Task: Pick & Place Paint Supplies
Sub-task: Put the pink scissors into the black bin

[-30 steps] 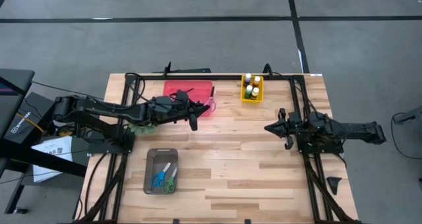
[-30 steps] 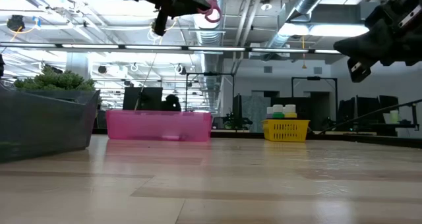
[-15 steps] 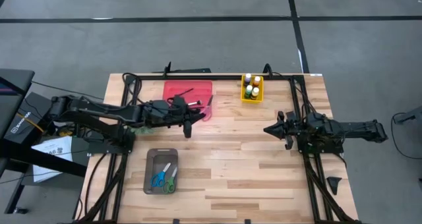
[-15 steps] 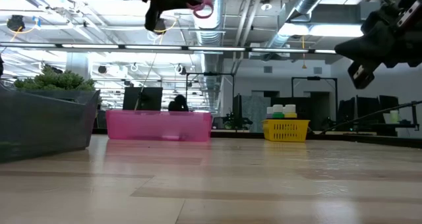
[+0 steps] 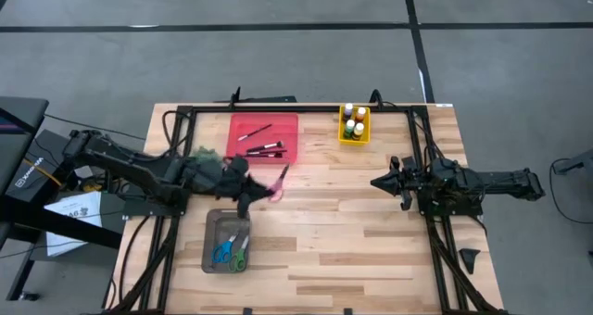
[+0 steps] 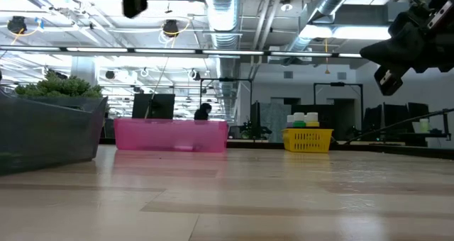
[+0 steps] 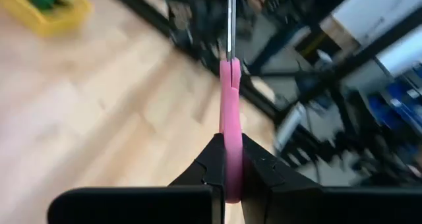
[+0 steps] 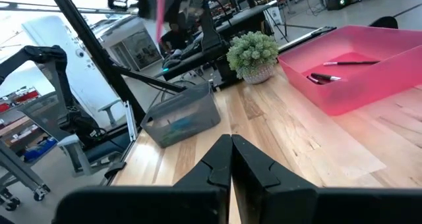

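The middle of the bench (image 5: 343,232) lies bare, a wide open lane from the near edge up to the far rail. Along the far side stand the pink tray (image 5: 265,139), with brushes (image 5: 266,148) in it, and the yellow basket (image 5: 354,127) packed with paint bottles (image 5: 350,128); a clear gap runs between them. On the left side, the grey bin (image 5: 227,242) of scissors (image 5: 229,250) and the potted plant (image 8: 253,53) block low passes. The left pincer (image 5: 248,191), clamped on pink scissors (image 5: 277,180), hangs above the bench between tray and bin. The right pincer (image 5: 387,182), shut, hovers over the right side.
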### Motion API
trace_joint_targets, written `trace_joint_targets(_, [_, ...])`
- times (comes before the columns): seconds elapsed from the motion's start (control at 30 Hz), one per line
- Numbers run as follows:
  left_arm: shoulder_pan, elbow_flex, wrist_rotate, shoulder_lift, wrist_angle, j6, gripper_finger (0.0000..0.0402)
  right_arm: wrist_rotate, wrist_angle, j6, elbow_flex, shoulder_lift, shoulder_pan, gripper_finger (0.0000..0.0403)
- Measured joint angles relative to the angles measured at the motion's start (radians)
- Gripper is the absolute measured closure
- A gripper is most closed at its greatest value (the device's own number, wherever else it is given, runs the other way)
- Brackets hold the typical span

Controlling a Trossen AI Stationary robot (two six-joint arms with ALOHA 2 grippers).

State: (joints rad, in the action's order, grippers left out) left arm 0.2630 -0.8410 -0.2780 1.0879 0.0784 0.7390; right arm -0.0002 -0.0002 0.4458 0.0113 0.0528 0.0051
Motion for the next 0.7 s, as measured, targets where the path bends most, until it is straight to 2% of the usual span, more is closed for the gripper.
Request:
trace_joint_targets(0.43, [0.398, 0.0, -0.013, -0.119, 0.177, 0.306, 0.0393, 0.0, 0.0, 0.0, 0.0, 0.0, 0.0, 0.0397])
trace_joint_targets(0.7, [0.634, 0.0, -0.224, -0.174, 0.276, 0.481, 0.0394, 0.0, 0.0, 0.0, 0.0, 0.0, 0.0, 0.0397])
